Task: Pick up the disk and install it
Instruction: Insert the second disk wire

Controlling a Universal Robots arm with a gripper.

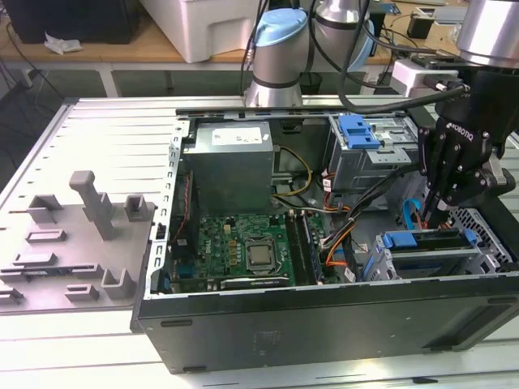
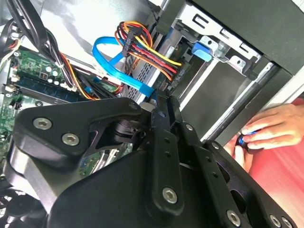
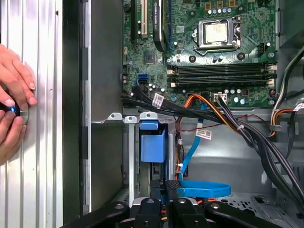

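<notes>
Disk, a rectangular silver metal hard drive with a blue plastic frame (image 1: 428,253), is seen lying flat in the grey metal drive cage (image 1: 495,243) at the corner of the open black computer case (image 1: 324,312) on the exterior view's right. Its blue frame tab (image 3: 153,146) is shown in the first wrist view, sitting in the cage's bay.

The black fingers (image 1: 431,212) of the arm are held beside the drive cage, pointing down by the cables. They are pressed nearly together, and something thin is gripped between them. A flat blue ribbon cable (image 3: 204,189) is looped just beside their tips.

Inside the case, a green motherboard (image 1: 243,247) is laid on the floor, a grey metal power supply box (image 1: 231,166) is mounted above it, and a second drive cage carrying a blue bracket (image 1: 360,130) is set near the far wall. Bundled coloured wires (image 2: 147,45) are routed between them.

Outside the case, a person's hands (image 3: 13,107) are rested on the ribbed metal surface (image 3: 40,142), closed around a small blue object. A grey moulded tray (image 1: 73,243) is placed on the exterior view's left.
</notes>
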